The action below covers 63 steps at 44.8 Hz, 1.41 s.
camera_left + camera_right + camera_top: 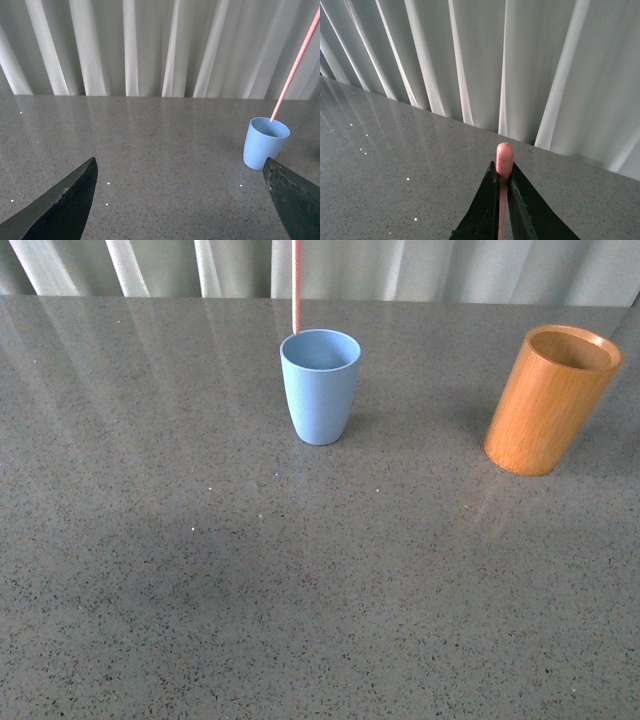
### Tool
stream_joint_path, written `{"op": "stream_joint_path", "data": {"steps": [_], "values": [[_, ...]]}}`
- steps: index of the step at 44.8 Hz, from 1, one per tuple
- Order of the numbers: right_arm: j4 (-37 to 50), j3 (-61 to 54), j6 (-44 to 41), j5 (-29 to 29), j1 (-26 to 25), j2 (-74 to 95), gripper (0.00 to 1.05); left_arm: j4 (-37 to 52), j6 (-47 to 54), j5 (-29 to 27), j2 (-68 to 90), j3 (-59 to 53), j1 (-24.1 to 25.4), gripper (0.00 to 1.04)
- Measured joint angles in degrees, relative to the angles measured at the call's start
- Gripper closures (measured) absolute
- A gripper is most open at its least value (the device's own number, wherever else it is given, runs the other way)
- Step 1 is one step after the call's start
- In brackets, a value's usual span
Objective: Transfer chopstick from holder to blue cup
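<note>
Here the right gripper (503,169) clamps the chopstick (504,152), its lower tip at the blue cup (320,390).

Kind of place: a staged indoor test setup, closer to a lab or studio than a lived-in kitchen; which of the two cannot be told.
Surface: a broad grey speckled stone-look counter (300,600) with a soft sheen, running from the bottom edge up to the backdrop.
Backdrop: pale grey-white pleated fabric curtains (450,268) in a band along the top of the front view, closing off the counter's far edge.
Props: a light blue matte plastic tumbler (320,385) at upper centre and an orange-brown wooden cylindrical holder (548,405) at upper right, well apart.
Light: even and diffuse, with pale streaks reflected on the counter.
</note>
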Motion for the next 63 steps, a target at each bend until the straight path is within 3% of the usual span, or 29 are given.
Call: {"op": "stream_joint_path", "data": {"steps": [38, 53, 58, 63], "values": [[5.29, -0.57, -4.39, 3.65, -0.66, 12.68, 1.03, 0.0, 0.0, 0.0, 0.0, 0.0, 0.0, 0.07], [5.51, -1.68, -4.81, 4.22, -0.96, 13.27, 0.48, 0.0, 0.0, 0.0, 0.0, 0.0, 0.0, 0.07], [5.4, -4.35, -3.72, 2.14, -1.31, 10.4, 0.22, 0.0, 0.0, 0.0, 0.0, 0.0, 0.0, 0.07], [4.48, -7.67, -2.78, -0.66, -1.97, 4.52, 0.08, 0.0, 0.0, 0.0, 0.0, 0.0, 0.0, 0.07]]}}
